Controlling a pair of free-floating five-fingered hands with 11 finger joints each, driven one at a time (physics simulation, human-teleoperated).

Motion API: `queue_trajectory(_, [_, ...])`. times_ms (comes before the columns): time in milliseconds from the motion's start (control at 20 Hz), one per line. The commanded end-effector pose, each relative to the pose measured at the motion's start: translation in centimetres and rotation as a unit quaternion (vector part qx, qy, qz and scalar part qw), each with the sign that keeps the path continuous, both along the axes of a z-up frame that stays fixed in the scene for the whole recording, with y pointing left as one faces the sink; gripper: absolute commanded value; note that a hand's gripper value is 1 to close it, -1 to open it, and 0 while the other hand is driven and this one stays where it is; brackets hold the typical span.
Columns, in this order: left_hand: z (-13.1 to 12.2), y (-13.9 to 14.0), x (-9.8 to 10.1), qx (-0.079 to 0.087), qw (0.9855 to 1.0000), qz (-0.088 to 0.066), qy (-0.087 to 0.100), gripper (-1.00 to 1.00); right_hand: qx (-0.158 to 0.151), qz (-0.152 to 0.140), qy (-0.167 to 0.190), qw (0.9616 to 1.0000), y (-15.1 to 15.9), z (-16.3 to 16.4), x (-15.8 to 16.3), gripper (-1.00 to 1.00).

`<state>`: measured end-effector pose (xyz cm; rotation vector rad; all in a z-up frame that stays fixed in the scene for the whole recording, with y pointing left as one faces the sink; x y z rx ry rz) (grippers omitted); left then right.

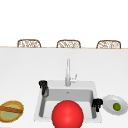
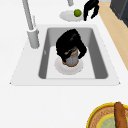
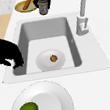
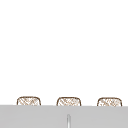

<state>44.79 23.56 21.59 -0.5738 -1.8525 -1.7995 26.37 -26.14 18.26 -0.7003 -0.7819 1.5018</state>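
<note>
Front view | left hand [image 1: 43, 85] fingers curled round can [image 1: 45, 92] | red ball [image 1: 67, 114] hides sink [image 1: 91, 86]

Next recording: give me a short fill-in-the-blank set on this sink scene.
1. The left robot hand is curled round a small grey ____.
2. The round green fruit lies on a white ____.
3. The white dish inside the grey sink carries a small ____ item.

Missing words: can; plate; brown
</note>
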Motion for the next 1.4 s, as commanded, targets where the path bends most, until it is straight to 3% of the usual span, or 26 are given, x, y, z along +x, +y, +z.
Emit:
queue_trajectory(0, [-0.5,-3.1,-0.2,0.010,0.9999,0.002,-0.001,1.00,0.000,0.000,0.000,1.0000,0.0,0.0,0.0,0.00])
queue_trajectory(800, [-8.8,-15.8,-2.8,0.012,0.9999,0.007,0.007,1.00,0.000,0.000,0.000,1.0000,0.0,0.0,0.0,0.00])
queue_trajectory(1200, [-15.2,-18.9,-1.7,0.005,0.9998,0.009,0.015,1.00,0.000,0.000,0.000,1.0000,0.0,0.0,0.0,0.00])
queue_trajectory(1350, [-17.9,-19.1,-1.7,-0.004,1.0000,0.001,0.003,1.00,0.000,0.000,0.000,1.0000,0.0,0.0,0.0,0.00])
